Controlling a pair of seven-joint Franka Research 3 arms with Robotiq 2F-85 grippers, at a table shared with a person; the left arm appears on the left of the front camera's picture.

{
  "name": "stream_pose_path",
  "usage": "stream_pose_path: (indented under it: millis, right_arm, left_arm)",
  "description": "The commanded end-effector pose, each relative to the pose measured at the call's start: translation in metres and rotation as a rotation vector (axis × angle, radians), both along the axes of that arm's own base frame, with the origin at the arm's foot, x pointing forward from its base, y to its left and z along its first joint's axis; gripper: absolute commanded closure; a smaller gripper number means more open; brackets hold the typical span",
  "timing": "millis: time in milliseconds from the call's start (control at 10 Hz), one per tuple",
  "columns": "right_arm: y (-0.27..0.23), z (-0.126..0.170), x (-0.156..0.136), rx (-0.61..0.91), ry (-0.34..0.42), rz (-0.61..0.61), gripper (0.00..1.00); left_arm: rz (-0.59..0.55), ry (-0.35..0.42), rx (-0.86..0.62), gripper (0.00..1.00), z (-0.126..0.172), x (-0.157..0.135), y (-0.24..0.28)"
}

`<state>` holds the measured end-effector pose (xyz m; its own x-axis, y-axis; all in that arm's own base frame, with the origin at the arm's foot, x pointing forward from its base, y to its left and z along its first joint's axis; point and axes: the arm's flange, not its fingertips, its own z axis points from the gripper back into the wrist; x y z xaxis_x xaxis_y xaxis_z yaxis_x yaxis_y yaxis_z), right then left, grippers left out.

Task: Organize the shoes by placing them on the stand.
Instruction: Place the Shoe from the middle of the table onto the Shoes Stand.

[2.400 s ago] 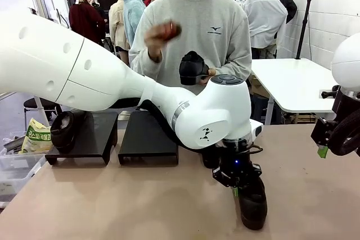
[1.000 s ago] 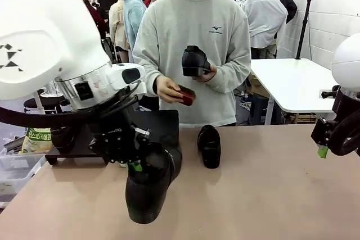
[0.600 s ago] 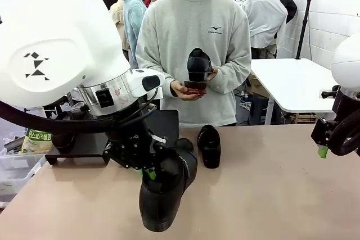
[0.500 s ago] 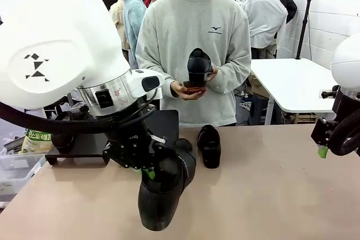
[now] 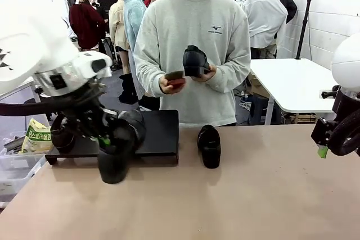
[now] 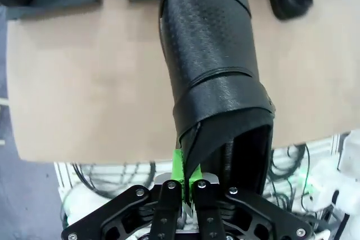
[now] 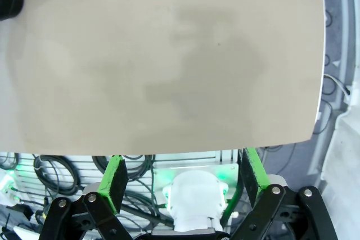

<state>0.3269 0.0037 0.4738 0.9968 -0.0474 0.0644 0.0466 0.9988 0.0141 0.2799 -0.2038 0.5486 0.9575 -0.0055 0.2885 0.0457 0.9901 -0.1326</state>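
The left pincer (image 6: 185,179) is clamped tight on the heel rim of the first shoe (image 6: 209,66), which hangs heel-down over the tabletop (image 5: 270,195), just before the stand (image 5: 163,133). A second shoe (image 5: 209,145) lies on the tabletop and a third shoe (image 5: 60,134) sits on the stand. The right pincer (image 7: 184,167) gapes wide, empty.

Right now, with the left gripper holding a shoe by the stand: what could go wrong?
1. The left gripper pinches only the thin collar edge of the held shoe, so it could slip or swing.
2. It hangs heel-down, low in front of the stand, so the heel may catch the stand's edge.
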Motion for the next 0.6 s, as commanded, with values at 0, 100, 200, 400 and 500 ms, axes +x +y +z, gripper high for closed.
stream_pose_path:
  millis: [0, 100, 200, 400, 500]
  right_arm:
    - [-0.001, -0.001, 0.0, 0.002, 0.004, 0.009, 0.0]
    - [-0.001, -0.001, 0.0, 0.002, 0.004, 0.009, 0.0]
    - [-0.001, -0.001, 0.0, 0.002, 0.004, 0.009, 0.0]
    - [-0.001, -0.001, 0.0, 0.002, 0.004, 0.009, 0.0]
    - [-0.001, -0.001, 0.0, 0.002, 0.004, 0.009, 0.0]
  left_arm:
    - [-0.036, -0.159, -0.001, 1.0, -0.011, 0.044, 0.03]
    - [-0.03, -0.157, 0.007, 1.0, -0.015, 0.067, 0.046]
    - [-0.023, -0.191, 0.036, 1.0, -0.015, 0.086, 0.06]
    - [0.028, -0.242, 0.065, 1.0, -0.012, 0.108, 0.082]
    - [0.053, -0.247, 0.078, 1.0, -0.014, 0.115, 0.092]
